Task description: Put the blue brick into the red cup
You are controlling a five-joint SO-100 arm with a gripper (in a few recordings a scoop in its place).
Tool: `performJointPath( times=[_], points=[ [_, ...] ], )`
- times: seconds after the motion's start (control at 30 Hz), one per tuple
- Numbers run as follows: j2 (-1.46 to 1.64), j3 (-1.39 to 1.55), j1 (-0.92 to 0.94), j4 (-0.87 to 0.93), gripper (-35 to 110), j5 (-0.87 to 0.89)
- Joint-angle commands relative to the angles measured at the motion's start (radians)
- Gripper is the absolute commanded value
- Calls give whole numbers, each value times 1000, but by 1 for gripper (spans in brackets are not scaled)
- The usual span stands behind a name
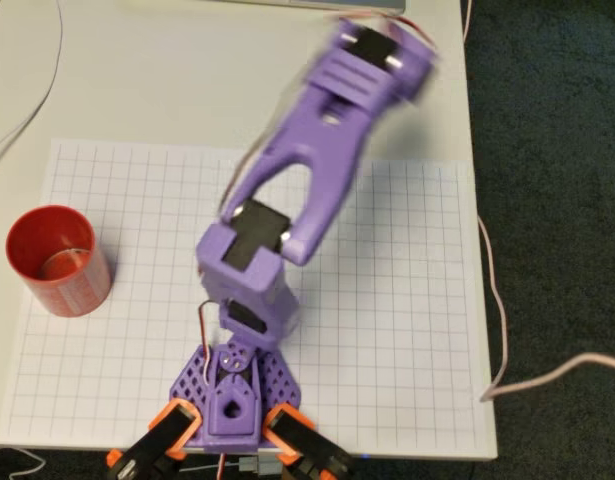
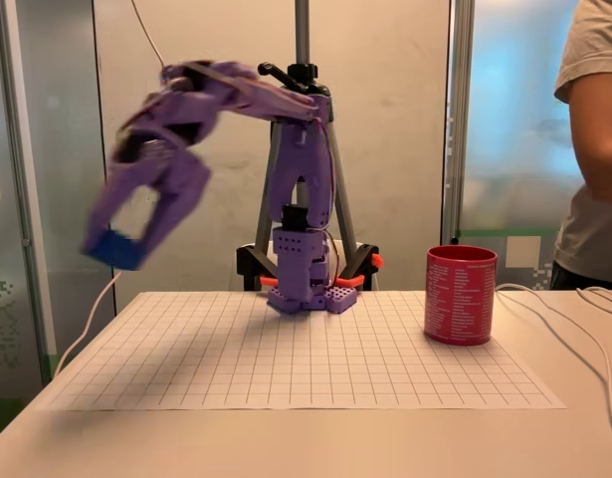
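Gridded table [image 2: 286, 368] noted; my claw [image 2: 121, 249], clamped on blue brick [image 2: 116, 249], carries it high, red cup [image 2: 461, 295] at three o'clock.

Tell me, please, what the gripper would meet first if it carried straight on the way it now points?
Probably the table: the gripper, shut on the blue brick, points down and outward, off the grid sheet; depth is unclear.

A pale desk [image 2: 27, 438] carries a white grid sheet [image 1: 407, 330]. On the sheet stand the red cup [image 1: 57, 260], near its left edge in the overhead view, and the purple arm base [image 1: 232, 385]. Cables [image 2: 574, 309] lie beside the sheet.
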Motion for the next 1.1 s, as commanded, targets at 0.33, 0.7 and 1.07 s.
performJointPath(
  times=[0.33, 0.7, 1.07],
  points=[
    [351, 14, -1121, 255, 0, 284],
    [502, 284, -1525, 265, 0, 502],
    [568, 374, -1560, 342, 0, 508]
  ],
)
